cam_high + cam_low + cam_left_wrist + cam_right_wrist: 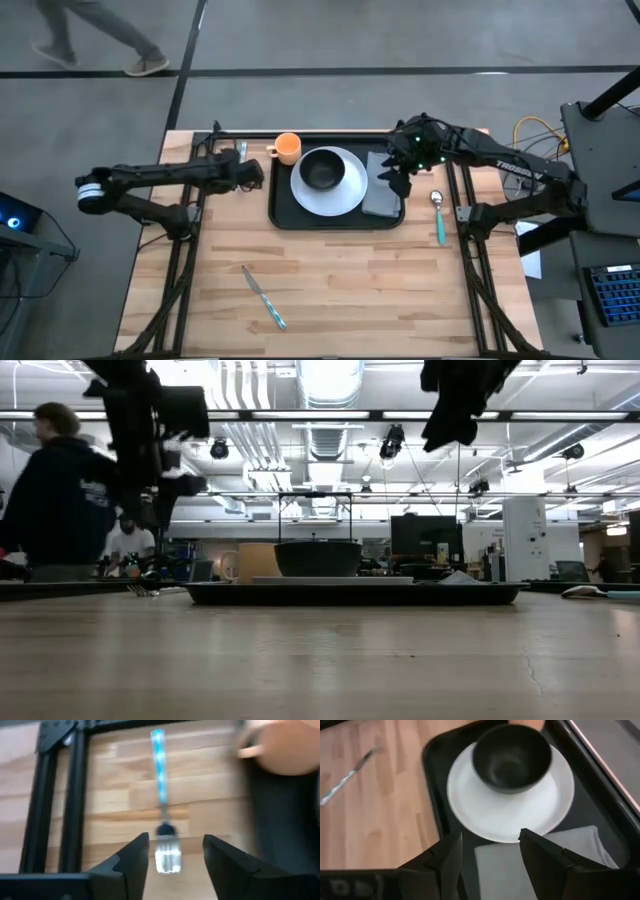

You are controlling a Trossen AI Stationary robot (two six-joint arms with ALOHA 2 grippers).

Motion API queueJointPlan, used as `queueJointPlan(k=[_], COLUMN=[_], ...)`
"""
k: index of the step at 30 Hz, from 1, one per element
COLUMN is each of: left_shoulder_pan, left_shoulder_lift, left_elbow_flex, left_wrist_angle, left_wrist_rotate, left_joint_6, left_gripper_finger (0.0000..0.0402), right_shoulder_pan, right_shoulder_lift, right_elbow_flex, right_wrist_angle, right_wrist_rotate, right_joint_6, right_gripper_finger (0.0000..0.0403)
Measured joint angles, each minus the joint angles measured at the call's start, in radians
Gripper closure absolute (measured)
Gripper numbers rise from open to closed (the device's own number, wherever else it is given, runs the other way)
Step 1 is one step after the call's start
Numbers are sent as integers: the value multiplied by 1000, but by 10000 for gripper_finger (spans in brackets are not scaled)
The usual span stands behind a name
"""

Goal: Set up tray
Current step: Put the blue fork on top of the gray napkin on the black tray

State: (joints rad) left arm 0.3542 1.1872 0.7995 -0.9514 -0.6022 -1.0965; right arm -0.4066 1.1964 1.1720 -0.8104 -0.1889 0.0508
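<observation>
Cutlery, crockery and a cloth are spread over a pale wooden slatted table [330, 270], where the large flat black rectangular tray [283, 215] with its low rim lies at the far middle. On the tray rest a round white plate [346, 190] carrying a black bowl [320, 169], an orange mug [288, 148] at one far corner, and a folded grey napkin [381, 188] beside the plate.

Above the napkin's end of the tray hangs the right gripper [490, 845], its fingers spread apart and pinching nothing; directly beneath and between them lies the napkin, with the plate and bowl just ahead. Outside the tray on that side, near this gripper, a spoon with a teal handle [438, 215] lies on the wood.

At the tray's other end, off its rim, the left gripper [175, 850] is raised over the table, fingers likewise spread and empty. A fork with a blue patterned handle [161, 810] lies flat on the wood right between and ahead of them, tines nearest the fingertips, the mug just off to one side. A knife with a teal handle [263, 297] lies well apart from both grippers, on the near part of the table.

People [55, 500] show in the room beyond the table.
</observation>
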Motion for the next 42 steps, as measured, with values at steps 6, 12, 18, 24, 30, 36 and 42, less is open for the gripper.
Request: queueJointPlan(k=[6, 12, 18, 24, 30, 36, 42], left_shoulder_pan=[140, 196, 265, 311, 362, 366, 365], left_shoulder_lift=[2, 11, 16, 29, 105, 219, 297], left_elbow_flex=[-103, -187, -257, -262, -222, -188, -195], left_wrist_angle=[92, 292, 374, 519, 551, 557, 622], left_wrist_rotate=[47, 114, 113, 130, 144, 171, 171], left_joint_6=[38, 159, 176, 268, 313, 321, 325], left_gripper_finger=[214, 213, 213, 213, 213, 213, 213], right_shoulder_pan=[44, 51, 57, 69, 71, 71, 76], right_shoulder_lift=[2, 10, 10, 17, 16, 16, 16], right_elbow_flex=[72, 113, 120, 118, 118, 117, 117], right_wrist_angle=[-31, -32, -32, -32, -31, -31, -32], right_wrist_rotate=[-6, -21, -29, -29, -28, -28, -28], right_joint_6=[-10, 18, 41, 55, 74, 79, 86], right_gripper_finger=[222, 224, 230, 231, 232, 232, 232])
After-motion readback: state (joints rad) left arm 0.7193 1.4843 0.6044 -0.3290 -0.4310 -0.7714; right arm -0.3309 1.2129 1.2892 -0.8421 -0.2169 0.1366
